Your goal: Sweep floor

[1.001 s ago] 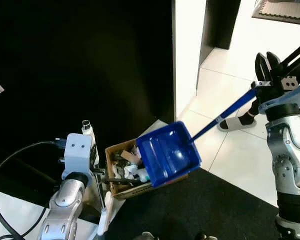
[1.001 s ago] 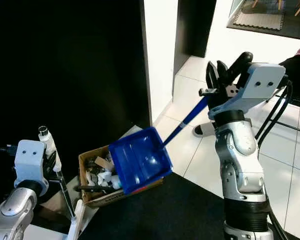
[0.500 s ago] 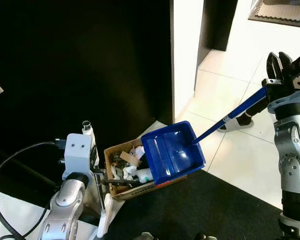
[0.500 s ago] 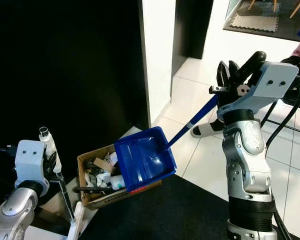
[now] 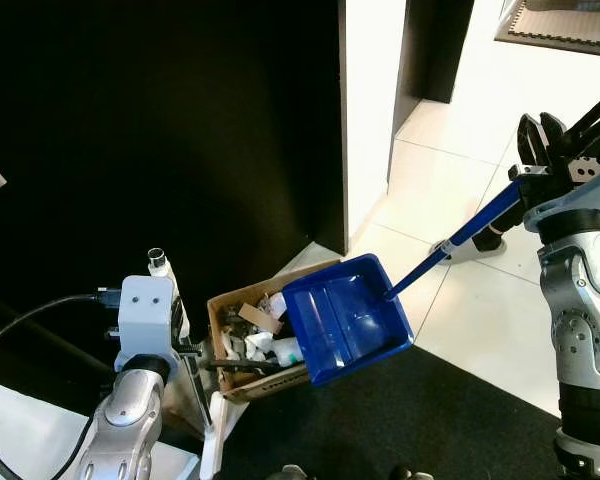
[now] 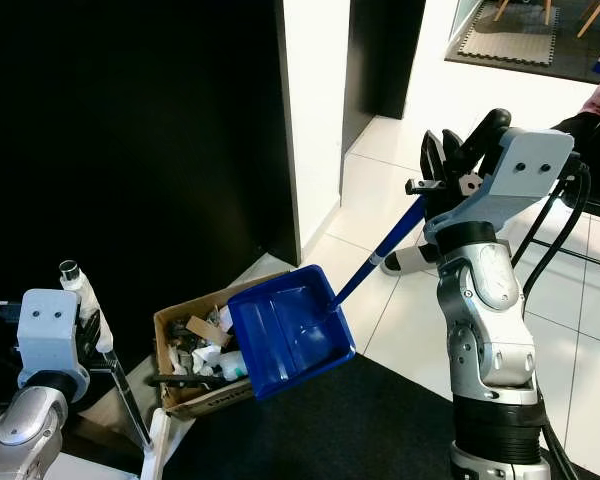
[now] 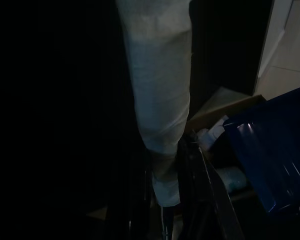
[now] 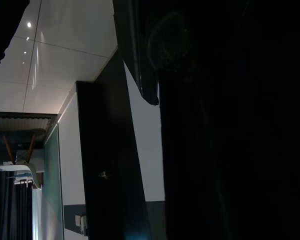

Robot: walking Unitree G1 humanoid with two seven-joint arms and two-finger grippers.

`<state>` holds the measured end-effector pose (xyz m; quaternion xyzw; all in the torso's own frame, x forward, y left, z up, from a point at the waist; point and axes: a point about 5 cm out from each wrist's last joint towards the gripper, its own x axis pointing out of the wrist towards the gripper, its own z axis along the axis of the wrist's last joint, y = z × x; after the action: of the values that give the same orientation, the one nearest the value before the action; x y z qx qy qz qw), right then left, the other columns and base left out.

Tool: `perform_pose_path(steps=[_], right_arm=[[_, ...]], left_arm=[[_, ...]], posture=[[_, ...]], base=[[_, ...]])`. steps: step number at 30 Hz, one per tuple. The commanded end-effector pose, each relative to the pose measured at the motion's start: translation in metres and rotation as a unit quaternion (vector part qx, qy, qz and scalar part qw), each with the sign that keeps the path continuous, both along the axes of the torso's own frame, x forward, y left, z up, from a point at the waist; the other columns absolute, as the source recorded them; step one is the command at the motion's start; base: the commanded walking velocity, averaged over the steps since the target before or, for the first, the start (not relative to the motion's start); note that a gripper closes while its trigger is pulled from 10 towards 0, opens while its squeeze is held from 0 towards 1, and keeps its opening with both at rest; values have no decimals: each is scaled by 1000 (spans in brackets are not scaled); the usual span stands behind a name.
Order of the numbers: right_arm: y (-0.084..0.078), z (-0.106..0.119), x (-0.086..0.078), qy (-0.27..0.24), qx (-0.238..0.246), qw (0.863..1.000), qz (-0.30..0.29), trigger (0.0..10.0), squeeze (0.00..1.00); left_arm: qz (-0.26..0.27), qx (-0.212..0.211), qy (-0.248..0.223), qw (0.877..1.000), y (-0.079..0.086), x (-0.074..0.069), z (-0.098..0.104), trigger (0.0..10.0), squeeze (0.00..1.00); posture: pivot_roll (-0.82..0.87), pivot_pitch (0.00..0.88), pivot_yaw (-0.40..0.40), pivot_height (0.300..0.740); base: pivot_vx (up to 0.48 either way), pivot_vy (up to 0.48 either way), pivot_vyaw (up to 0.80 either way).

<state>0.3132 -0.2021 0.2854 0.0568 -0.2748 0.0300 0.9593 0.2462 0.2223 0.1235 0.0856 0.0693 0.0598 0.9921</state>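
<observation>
Black wall (image 5: 160,120), white tiled floor (image 5: 450,170)

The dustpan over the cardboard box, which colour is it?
The dustpan is blue, handle included. It shows best in the left eye view.

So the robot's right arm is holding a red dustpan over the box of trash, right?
Not quite: the dustpan is blue, not red, as the left eye view shows. The right gripper does hold its long handle, with the pan tipped over the cardboard box of trash.
</observation>
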Motion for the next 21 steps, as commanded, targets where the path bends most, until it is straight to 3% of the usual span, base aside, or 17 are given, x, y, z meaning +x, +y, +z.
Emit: perform_pose_path(steps=[1, 6, 21], right_arm=[[3, 9, -2, -22, 4, 1000, 8, 10000, 0], [5, 8, -2, -20, 4, 1000, 11, 10000, 0], [4, 5, -2, -16, 6, 1000, 11, 10000, 0]], left_arm=[[16, 3, -11, 1000, 6, -3, 6, 10000, 0], [11, -1, -13, 1000, 2, -3, 6, 10000, 0], [5, 1, -12, 1000, 1, -2, 7, 10000, 0]], posture=[[74, 163, 85, 740], [73, 162, 85, 740], [75, 159, 91, 740]], base=[[0, 0, 0], [0, 0, 0], [-399, 0, 0]])
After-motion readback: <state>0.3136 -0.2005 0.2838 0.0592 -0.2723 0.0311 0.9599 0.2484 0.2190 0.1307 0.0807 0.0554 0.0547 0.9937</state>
